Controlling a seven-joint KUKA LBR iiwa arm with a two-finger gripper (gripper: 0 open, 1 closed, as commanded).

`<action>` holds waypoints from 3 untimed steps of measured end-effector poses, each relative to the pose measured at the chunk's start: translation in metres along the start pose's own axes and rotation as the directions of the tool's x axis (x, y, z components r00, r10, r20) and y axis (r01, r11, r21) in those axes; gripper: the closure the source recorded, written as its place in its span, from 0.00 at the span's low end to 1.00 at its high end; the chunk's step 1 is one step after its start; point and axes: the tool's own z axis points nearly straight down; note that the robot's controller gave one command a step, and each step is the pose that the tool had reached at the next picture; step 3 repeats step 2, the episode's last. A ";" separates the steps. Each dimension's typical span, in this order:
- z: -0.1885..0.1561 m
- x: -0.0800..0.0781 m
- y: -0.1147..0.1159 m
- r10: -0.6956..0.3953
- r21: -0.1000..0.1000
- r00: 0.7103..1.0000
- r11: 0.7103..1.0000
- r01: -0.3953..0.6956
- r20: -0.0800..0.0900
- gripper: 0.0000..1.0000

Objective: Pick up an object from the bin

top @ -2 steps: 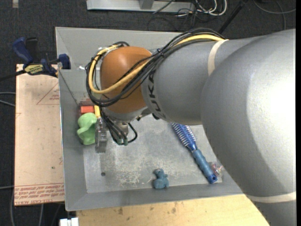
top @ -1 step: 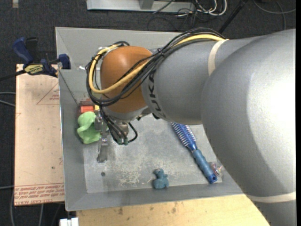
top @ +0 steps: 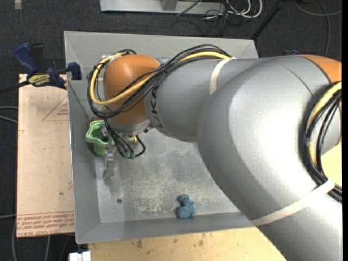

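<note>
Grey metal all round: the bin (top: 163, 185) showed a scuffed floor speckled with pale dust. In the camera view, the arm (top: 255, 124) came in big from the right and stretched across most of the bin, its thick silver body covering the back and right of the floor. At the wrist sat the orange cover (top: 128, 83), with black and yellow cables (top: 95, 88) looped round it.

Down below that cover, the gripper (top: 110, 165) pointed at the floor on the left side of the bin, close to the left wall and about halfway between back and front. Spread or closed? I could not tell, because the wrist and its cables sat over the business end.

Right beside it, on the side toward the left wall, was a green plastic piece (top: 96, 136). It was light green, rounded and hollow-looking, like a small cup or scoop, and partly tucked under the wrist. It looked to touch the gripper's side, but whether it was actually gripped I could not tell.

Well apart from all that, down by the front wall and near its middle, a small blue lump (top: 185, 207) lay alone on the floor, bumpy in outline and clear of the arm.
</note>
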 end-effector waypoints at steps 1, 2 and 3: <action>-0.006 -0.001 0.000 0.000 0.000 1.000 1.000 0.000 0.004 1.00; -0.154 0.004 -0.002 -0.067 -0.003 0.998 0.998 0.067 0.010 1.00; -0.154 0.004 -0.002 -0.067 -0.003 0.998 0.998 0.067 0.010 1.00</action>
